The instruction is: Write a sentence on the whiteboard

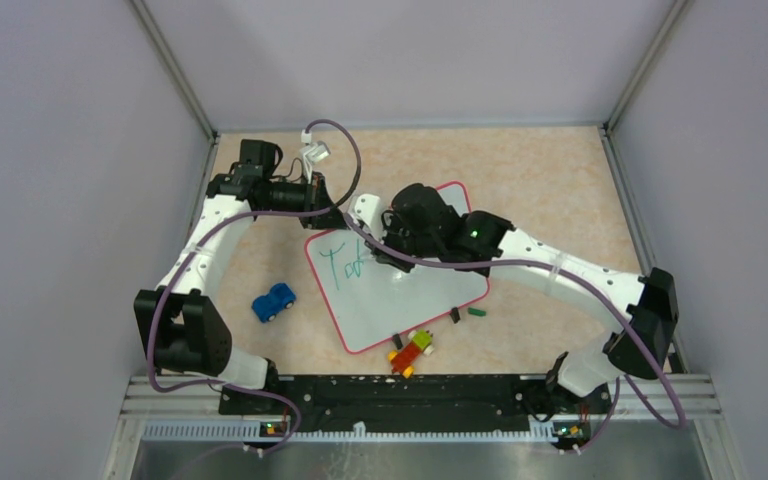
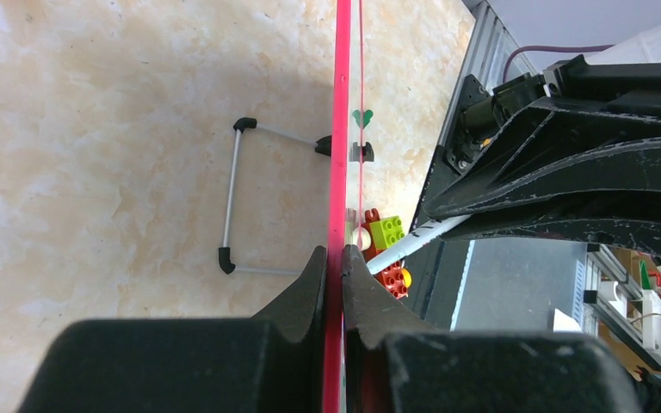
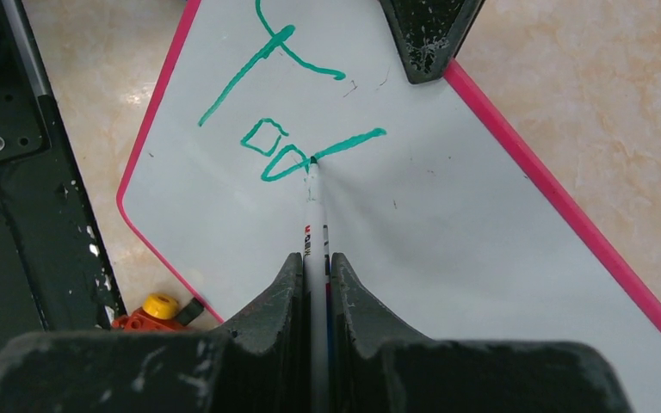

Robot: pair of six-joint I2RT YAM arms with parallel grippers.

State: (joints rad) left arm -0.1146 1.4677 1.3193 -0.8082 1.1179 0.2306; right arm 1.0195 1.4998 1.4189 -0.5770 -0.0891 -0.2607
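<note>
The whiteboard [image 1: 410,295] lies tilted on the table, white with a red-pink rim. Green lettering of the sentence [image 1: 345,264] stands near its upper left corner; in the right wrist view the sentence [image 3: 280,142] shows a "T", an "o" and a part-drawn letter. My right gripper [image 3: 314,258] is shut on a white marker [image 3: 313,219], whose tip touches the end of the last green stroke. My left gripper [image 2: 334,251] is shut on the board's red rim [image 2: 342,129], seen edge-on. One of its fingers [image 3: 426,34] shows at the board's far edge.
A blue toy car [image 1: 274,301] sits left of the board. A red, yellow and green brick toy [image 1: 412,352] lies at the board's near corner. A small green cap [image 1: 476,312] rests to its right. A wire stand [image 2: 232,198] juts from the board's back.
</note>
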